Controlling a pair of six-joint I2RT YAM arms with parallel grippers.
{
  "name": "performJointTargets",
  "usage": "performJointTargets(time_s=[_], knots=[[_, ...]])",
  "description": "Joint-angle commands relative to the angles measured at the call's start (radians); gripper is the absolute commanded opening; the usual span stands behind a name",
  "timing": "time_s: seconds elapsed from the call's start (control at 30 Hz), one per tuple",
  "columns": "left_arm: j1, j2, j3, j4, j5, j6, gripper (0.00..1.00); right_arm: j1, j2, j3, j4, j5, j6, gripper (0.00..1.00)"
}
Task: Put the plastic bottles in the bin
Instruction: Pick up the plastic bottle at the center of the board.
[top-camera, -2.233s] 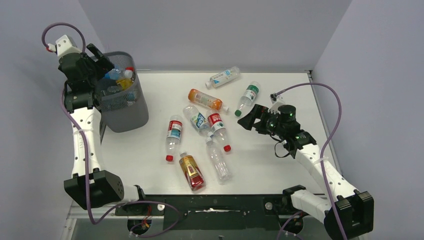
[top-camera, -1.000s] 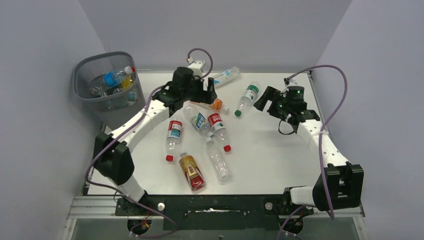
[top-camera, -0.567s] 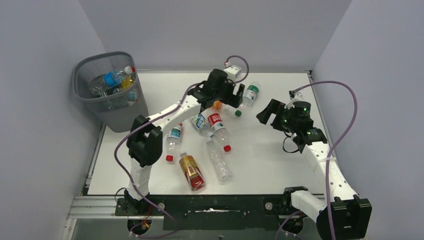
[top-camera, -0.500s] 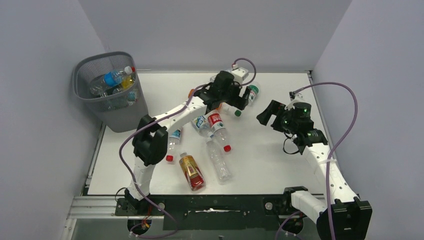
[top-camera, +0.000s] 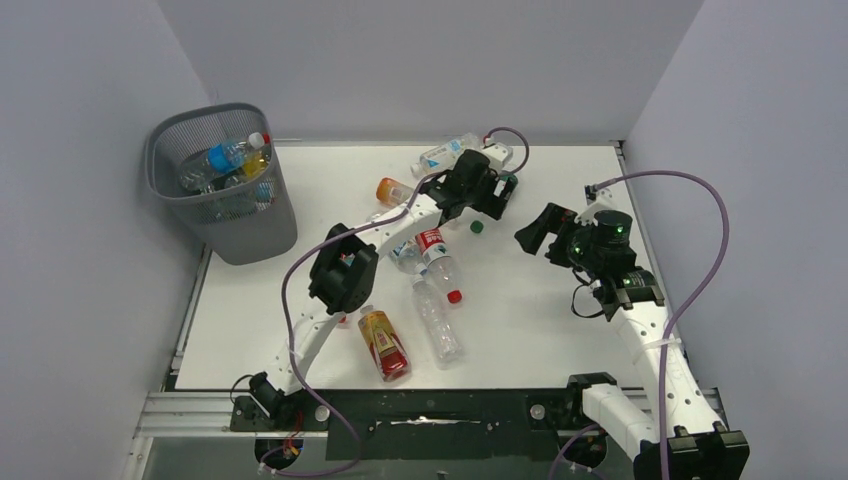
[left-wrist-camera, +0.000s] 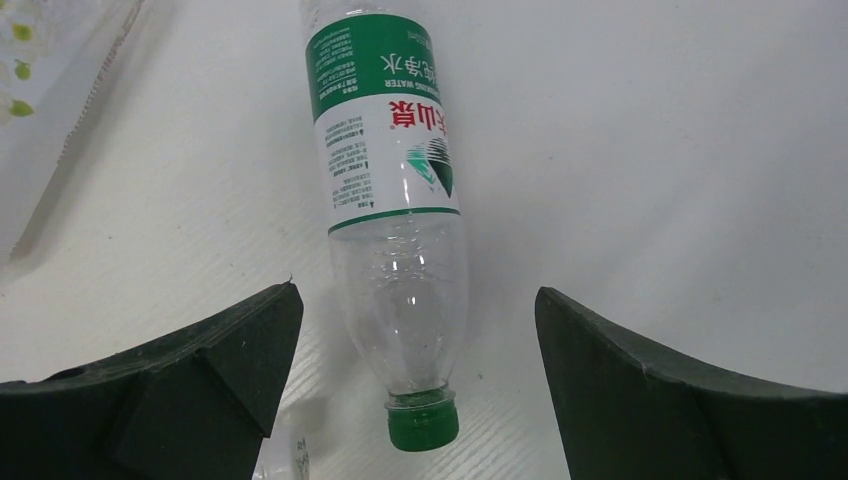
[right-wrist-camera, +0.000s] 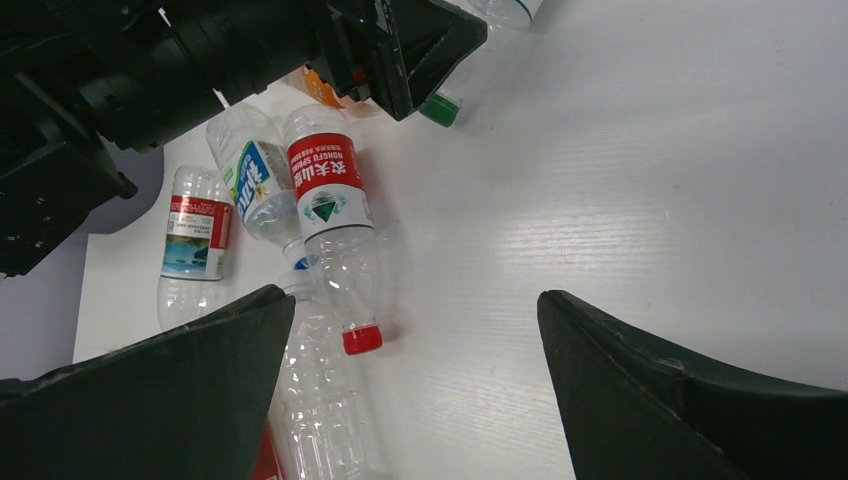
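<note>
Left jaws stand wide open and empty over the green-labelled bottle (left-wrist-camera: 395, 200) lying on the bench (left-wrist-camera: 650, 150). Lower onto its label, squeeze gently, then carry it to the bin (top-camera: 222, 180), well apart. Right jaws gape empty too.

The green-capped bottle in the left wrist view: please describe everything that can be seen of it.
The green-capped bottle is clear plastic and looks empty. Its label is green and white with red characters. It lies on its side on the white table, cap toward the camera, between the open fingers of the left end effector, touching neither. Its base is out of frame.
</note>
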Motion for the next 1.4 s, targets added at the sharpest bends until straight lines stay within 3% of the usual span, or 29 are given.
performJointTargets(time_s=[0.0, 0.87, 0.97, 1.17, 1.37], knots=[[0.0, 0.013, 0.064, 0.086, -0.06, 0.012, 0.88, -0.008, -0.019, 0.002, 0.015, -0.023, -0.008, 0.98], [0.009, 0.188, 0.114, 0.199, -0.031, 0.027, 0.87, -0.008, 0.006, -0.047, 0.057, -0.045, 0.01, 0.98], [0.014, 0.196, 0.113, 0.198, -0.031, 0.023, 0.82, -0.007, 0.003, -0.049, 0.058, -0.046, 0.007, 0.98], [0.022, 0.18, 0.085, 0.193, -0.015, 0.011, 0.6, -0.008, 0.0, -0.053, 0.057, -0.05, 0.007, 0.98], [0.023, 0.094, -0.009, 0.231, -0.015, 0.0, 0.53, -0.008, -0.012, -0.061, 0.052, -0.051, 0.011, 0.98]])
